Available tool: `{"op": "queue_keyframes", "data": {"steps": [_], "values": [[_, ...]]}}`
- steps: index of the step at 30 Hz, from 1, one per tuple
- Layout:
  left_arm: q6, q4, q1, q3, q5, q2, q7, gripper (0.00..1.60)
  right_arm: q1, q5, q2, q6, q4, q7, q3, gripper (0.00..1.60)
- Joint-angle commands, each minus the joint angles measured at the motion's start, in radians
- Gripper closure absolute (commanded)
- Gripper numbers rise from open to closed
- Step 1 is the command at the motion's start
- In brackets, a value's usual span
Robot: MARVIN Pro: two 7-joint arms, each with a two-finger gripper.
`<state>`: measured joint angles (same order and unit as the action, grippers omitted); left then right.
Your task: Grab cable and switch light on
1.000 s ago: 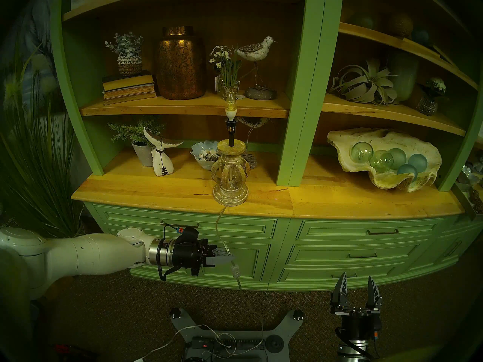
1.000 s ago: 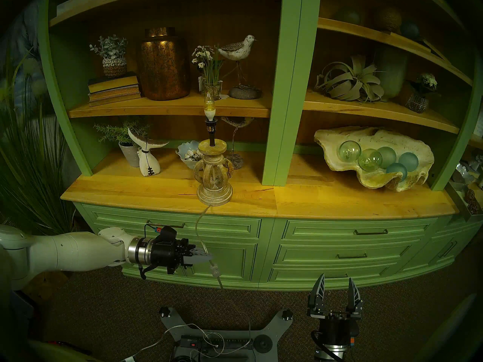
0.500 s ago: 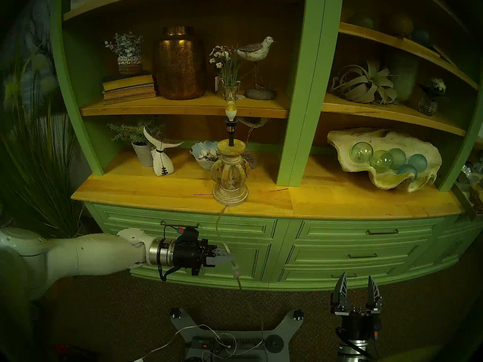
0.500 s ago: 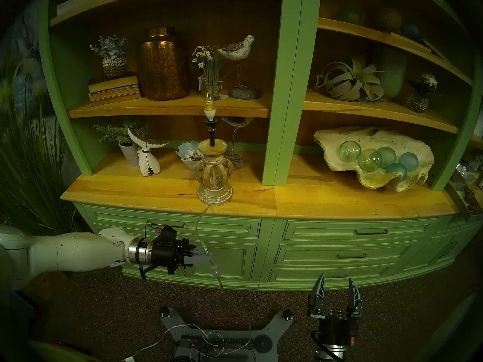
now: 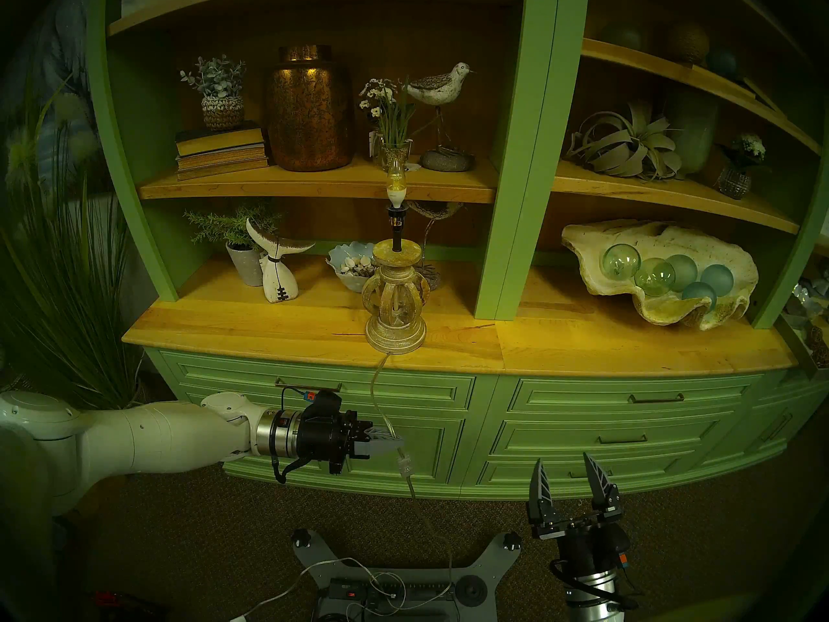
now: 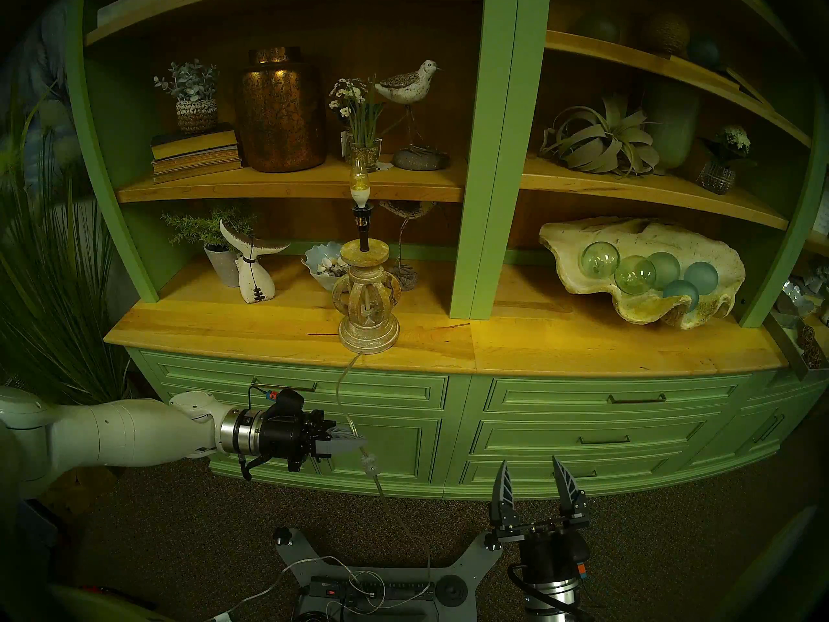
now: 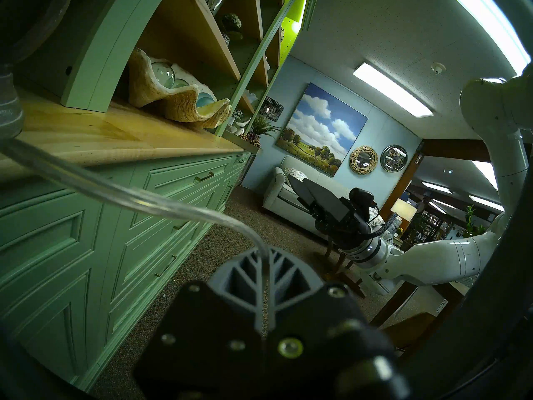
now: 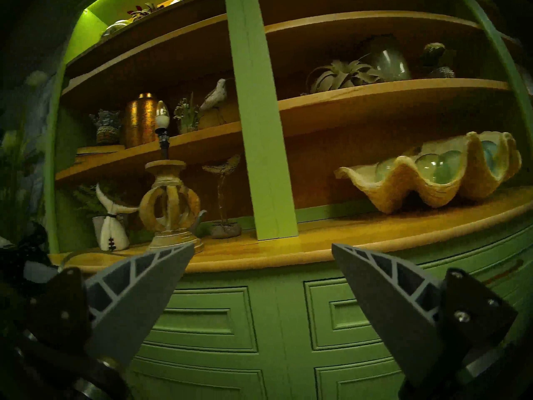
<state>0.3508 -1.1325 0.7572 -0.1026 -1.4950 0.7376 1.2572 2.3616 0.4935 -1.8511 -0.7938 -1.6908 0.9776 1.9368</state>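
The light (image 5: 395, 179) is a clear candle bulb on a black stem atop a whitewashed wooden lamp base (image 5: 395, 307) at the counter's front edge; it is dark. The clear cable (image 5: 376, 399) hangs from the base down the drawer fronts to the floor. My left gripper (image 5: 397, 444) is shut on the cable just above the clear inline switch (image 5: 404, 464); the left wrist view shows the cable (image 7: 161, 209) running between the closed fingers (image 7: 248, 278). My right gripper (image 5: 566, 473) is open and empty, low and right of the switch, tilted toward it. The right wrist view shows the lamp (image 8: 168, 200).
Green drawers (image 5: 605, 437) stand behind the cable. A power strip (image 5: 390, 589) with loose cable loops lies on the robot's grey base (image 5: 484, 562) on the carpet. A copper jar (image 5: 309, 109), whale tail figure (image 5: 273, 266), shell bowl (image 5: 352, 268) and giant clam shell (image 5: 659, 275) stand on the shelves.
My right gripper has moved left and a little up toward the switch, tilting left, still open. My left gripper and the cable have stayed put. The bulb remains dark.
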Motion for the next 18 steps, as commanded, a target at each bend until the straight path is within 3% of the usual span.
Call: {"op": "queue_keyframes", "data": {"steps": [1, 6, 9, 11, 12, 18], "values": [[0.0, -0.008, -0.019, 0.016, -0.009, -0.002, 0.004, 1.6, 0.019, -0.038, 0.11, 0.115, -0.112, 0.06, -0.006, 0.0], [0.001, -0.007, -0.019, 0.016, -0.009, -0.002, 0.003, 1.6, 0.076, -0.088, 0.182, 0.234, -0.18, 0.132, -0.005, 0.0], [0.001, -0.007, -0.019, 0.016, -0.009, -0.002, 0.004, 1.6, 0.099, -0.104, 0.19, 0.264, -0.198, 0.172, 0.01, 0.0], [0.001, -0.007, -0.019, 0.016, -0.009, -0.002, 0.004, 1.6, 0.116, -0.096, 0.235, 0.327, -0.216, 0.194, 0.017, 0.0], [0.001, -0.007, -0.019, 0.016, -0.009, -0.002, 0.004, 1.6, 0.109, -0.099, 0.221, 0.322, -0.215, 0.218, 0.043, 0.0], [0.001, -0.008, -0.019, 0.016, -0.009, -0.002, 0.004, 1.6, 0.066, -0.037, 0.302, 0.452, -0.211, 0.244, 0.116, 0.0]]}}
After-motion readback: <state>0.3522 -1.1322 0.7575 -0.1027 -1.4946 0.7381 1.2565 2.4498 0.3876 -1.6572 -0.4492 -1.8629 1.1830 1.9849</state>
